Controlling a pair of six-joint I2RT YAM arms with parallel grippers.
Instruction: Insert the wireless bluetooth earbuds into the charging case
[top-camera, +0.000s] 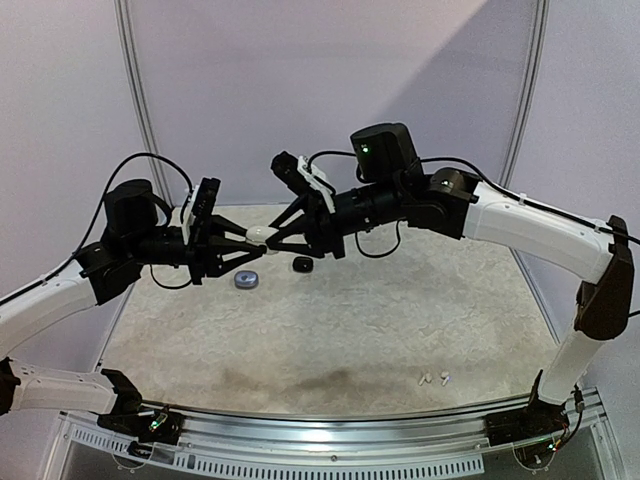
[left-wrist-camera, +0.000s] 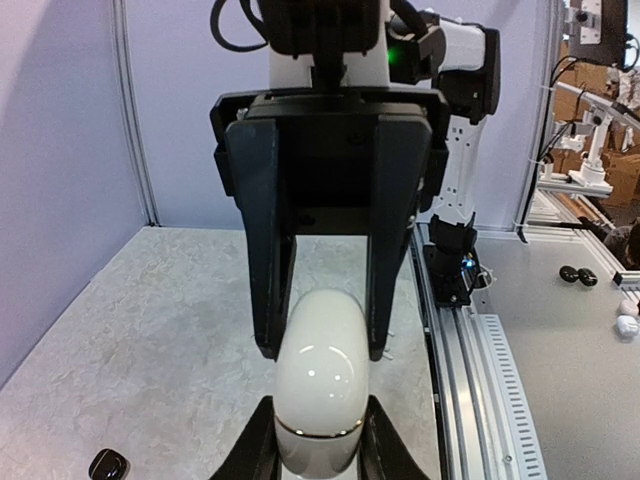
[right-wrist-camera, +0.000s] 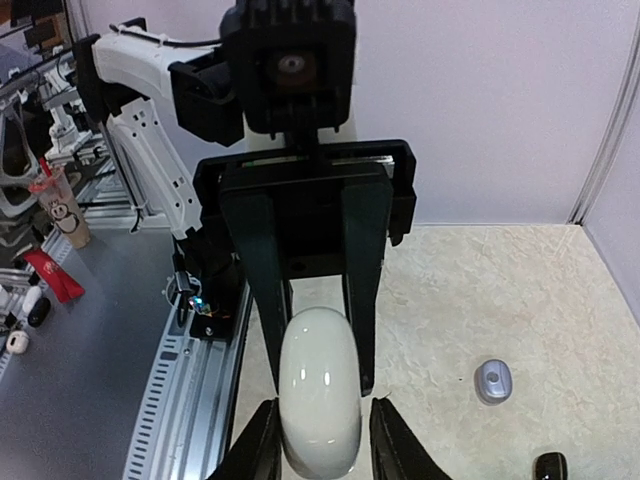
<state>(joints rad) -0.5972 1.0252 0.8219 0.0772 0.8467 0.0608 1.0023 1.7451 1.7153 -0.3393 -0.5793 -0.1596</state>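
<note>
charging case up in the air above the worktop, white, oval and glossy, lying roughly level between two raised arms. clamped at one end by left tool — fingers tight on both sides. thin seam around the case near that end, seen from the left wrist. flanked at the other end by right tool, fingers right against the case's sides; gripping or only touching — cannot tell.

down on the worktop, under the held case: purplish-grey earbud case toward the left, black earbud case to its right and a little further back, near each other but apart. white stemmed earbuds lying side by side, well apart from the other two, toward the near right part of the worktop, not far from the right arm's base. all of these lying loose, touched by neither tool.
</note>
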